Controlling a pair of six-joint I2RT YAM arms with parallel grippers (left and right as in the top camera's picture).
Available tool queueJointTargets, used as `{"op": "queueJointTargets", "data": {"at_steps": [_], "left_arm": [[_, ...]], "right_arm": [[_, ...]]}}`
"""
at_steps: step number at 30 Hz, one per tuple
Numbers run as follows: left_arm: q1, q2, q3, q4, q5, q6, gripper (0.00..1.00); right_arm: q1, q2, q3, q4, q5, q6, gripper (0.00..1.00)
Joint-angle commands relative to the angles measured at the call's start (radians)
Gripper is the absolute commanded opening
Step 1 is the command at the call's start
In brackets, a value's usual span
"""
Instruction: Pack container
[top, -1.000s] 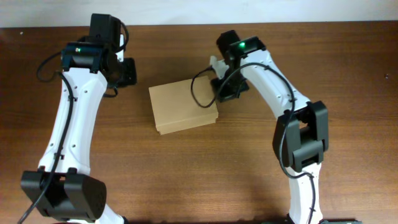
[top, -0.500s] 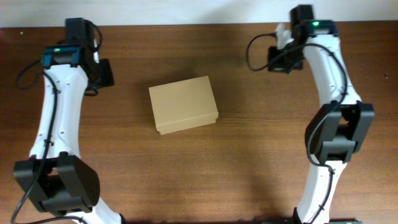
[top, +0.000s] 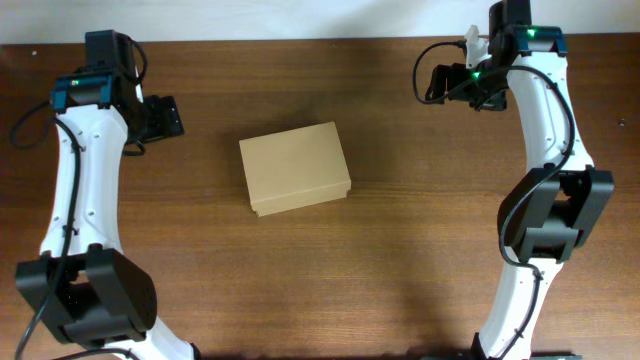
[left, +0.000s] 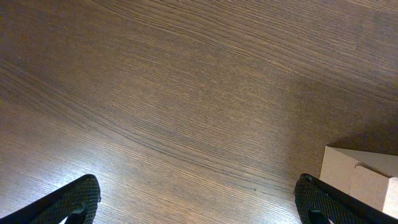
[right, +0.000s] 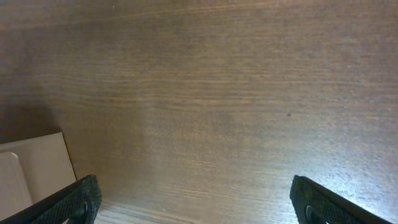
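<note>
Tan cardboard, the container (top: 295, 169) lies closed mid-bench (top: 400, 250), with the left claw (left: 198, 200) and right claw (right: 193, 199) spread wide, empty and well apart from it, probably because packing is finished.

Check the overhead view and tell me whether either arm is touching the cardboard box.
No: the container sits alone mid-table, while the left arm and right arm are off to its sides with bare wood between.
</note>
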Motion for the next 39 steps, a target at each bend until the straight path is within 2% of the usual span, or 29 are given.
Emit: {"op": "queueJointTargets", "data": {"at_steps": [1,4,12,18,23,28,35,39], "left_arm": [[0.002,0.004,-0.001,0.002,-0.007,0.005,1.0],[0.003,0.004,-0.001,0.002,-0.007,0.005,1.0],[0.002,0.004,-0.001,0.002,-0.007,0.005,1.0],[0.002,0.004,-0.001,0.002,-0.007,0.005,1.0],[0.002,0.004,-0.001,0.002,-0.007,0.005,1.0],[0.002,0.004,-0.001,0.002,-0.007,0.005,1.0],[0.002,0.004,-0.001,0.002,-0.007,0.005,1.0],[0.002,0.004,-0.001,0.002,-0.007,0.005,1.0]], "right_arm": [[-0.001,-0.038,0.049,0.008,-0.021,-0.008,0.99],[0.01,-0.045,0.132,-0.014,-0.021,-0.04,0.99],[0.064,-0.146,0.535,-0.086,-0.021,-0.051,0.99],[0.125,-0.247,0.711,-0.089,-0.021,0.027,0.99],[0.134,-0.326,0.743,-0.187,0.066,-0.012,0.99],[0.107,-0.415,0.743,-0.191,0.157,-0.011,0.99],[0.033,-0.571,0.74,-0.2,0.163,-0.011,0.99],[0.028,-0.701,0.642,-0.22,0.184,-0.015,0.99]]}}
